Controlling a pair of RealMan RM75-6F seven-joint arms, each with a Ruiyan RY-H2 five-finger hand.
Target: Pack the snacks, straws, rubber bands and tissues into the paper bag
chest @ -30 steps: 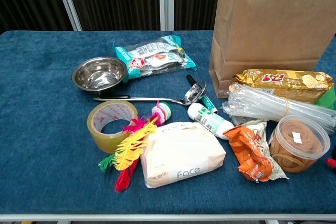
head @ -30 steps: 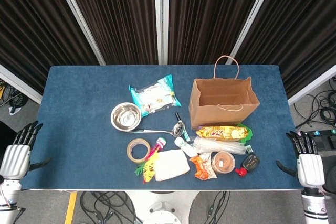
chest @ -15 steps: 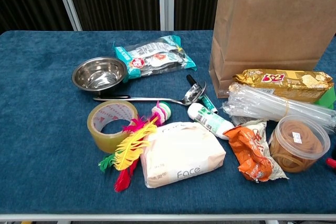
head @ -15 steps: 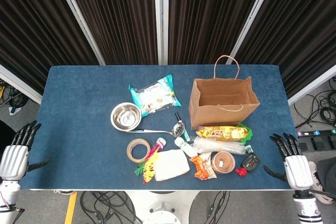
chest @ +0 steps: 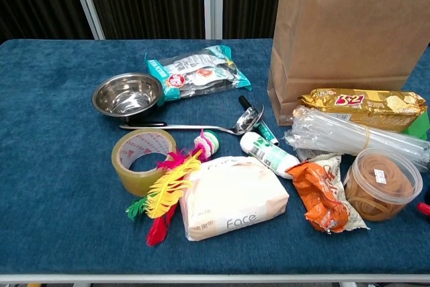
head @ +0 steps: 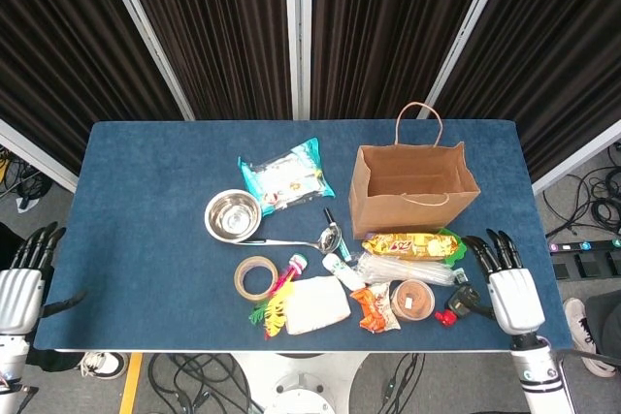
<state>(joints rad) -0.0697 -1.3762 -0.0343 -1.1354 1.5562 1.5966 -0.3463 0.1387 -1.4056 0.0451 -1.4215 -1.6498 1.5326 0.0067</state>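
Bag point(head: 412, 188) seemingly empty; tub point(chest: 381, 184) holds rubber bands; both hands point(head: 511, 293) point(head: 19, 288) spread, empty.

The table point(chest: 54, 166) is deep blue, the paper bag point(chest: 349, 31) plain brown. A gold snack packet point(chest: 363, 102) carries red lettering; another snack point(chest: 322, 196) is orange. The tissue pack point(chest: 232, 196) is pale cream, the feathers point(chest: 164, 196) yellow, green and pink — the tape roll point(chest: 142, 159) tan.

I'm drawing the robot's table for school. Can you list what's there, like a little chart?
bag: paper bag upright, open
snacks: gold pack, orange pack, neither in the bag
straws: bundle by the bag
rubber bands: round tub
tissues: white pack
left hand: off the table edge, holds nothing
right hand: over the table's right corner, holds nothing
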